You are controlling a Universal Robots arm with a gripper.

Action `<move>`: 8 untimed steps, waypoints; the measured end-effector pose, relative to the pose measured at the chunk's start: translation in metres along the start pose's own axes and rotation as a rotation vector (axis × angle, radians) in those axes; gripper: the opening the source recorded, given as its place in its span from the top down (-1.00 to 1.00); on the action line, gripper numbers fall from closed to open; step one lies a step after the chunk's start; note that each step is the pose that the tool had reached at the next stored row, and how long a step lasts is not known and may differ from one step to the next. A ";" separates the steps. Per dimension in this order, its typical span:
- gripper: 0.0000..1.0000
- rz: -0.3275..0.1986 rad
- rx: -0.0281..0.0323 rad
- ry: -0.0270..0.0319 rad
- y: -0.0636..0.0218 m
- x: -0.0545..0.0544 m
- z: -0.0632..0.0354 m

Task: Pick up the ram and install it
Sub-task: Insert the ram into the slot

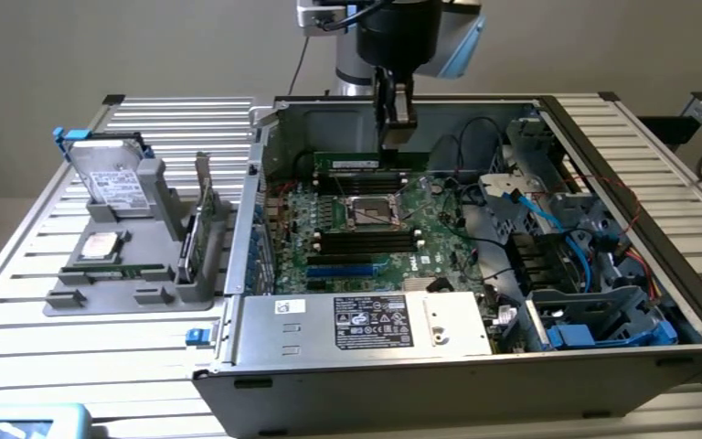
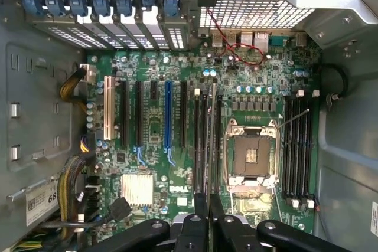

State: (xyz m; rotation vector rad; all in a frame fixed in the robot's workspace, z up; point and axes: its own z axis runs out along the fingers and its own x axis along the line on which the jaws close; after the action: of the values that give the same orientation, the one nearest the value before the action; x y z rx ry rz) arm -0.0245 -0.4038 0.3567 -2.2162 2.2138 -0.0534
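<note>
The ram [image 1: 357, 163], a narrow green stick with a pale label, hangs lengthwise inside the open computer case [image 1: 251, 265], just above the far part of the motherboard [image 1: 419, 242]. My gripper [image 1: 395, 137] comes down from above and is shut on the stick near its middle. In the wrist view the ram [image 2: 211, 140] appears edge-on as a thin strip running away from my gripper [image 2: 208, 208]. It lies over the row of dark memory slots [image 2: 198, 146] beside the CPU socket [image 2: 251, 154].
A grey holder [image 1: 107, 297] on the table at the exterior view's left carries a silver hard drive [image 1: 113, 178] and an upright green expansion card [image 1: 205, 215]. Inside the case are a power supply [image 1: 369, 322], loose cables [image 1: 510, 197] and a blue drive cage [image 1: 601, 320].
</note>
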 end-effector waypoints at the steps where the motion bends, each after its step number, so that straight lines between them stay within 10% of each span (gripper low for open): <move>1: 0.73 0.000 0.0000 0.0010 0.0000 0.000 0.0018; 8: 0.73 0.000 0.0001 0.0096 0.0002 -0.003 0.0096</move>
State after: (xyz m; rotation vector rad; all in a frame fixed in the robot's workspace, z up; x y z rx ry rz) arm -0.0245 -0.4011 0.3471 -2.2211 2.2181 -0.0642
